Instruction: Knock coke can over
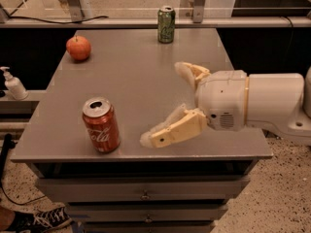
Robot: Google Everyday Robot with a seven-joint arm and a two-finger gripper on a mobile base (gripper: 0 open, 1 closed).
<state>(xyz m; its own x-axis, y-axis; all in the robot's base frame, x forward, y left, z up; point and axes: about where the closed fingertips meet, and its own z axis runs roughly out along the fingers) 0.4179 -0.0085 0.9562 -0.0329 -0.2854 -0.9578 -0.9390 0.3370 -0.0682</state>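
Observation:
The coke can (101, 125) is red with white script and a silver top. It stands upright near the front left edge of the grey table (136, 76). My gripper (163, 103) reaches in from the right over the table's front right part. Its two cream fingers are spread wide apart and hold nothing. The near fingertip (151, 139) is a short gap to the right of the can and does not touch it. The far finger (187, 71) points toward the table's middle.
A green can (166, 24) stands upright at the table's back edge. An orange-red apple (78, 47) lies at the back left. A soap dispenser (13, 84) stands off the table to the left. Drawers are below the front edge.

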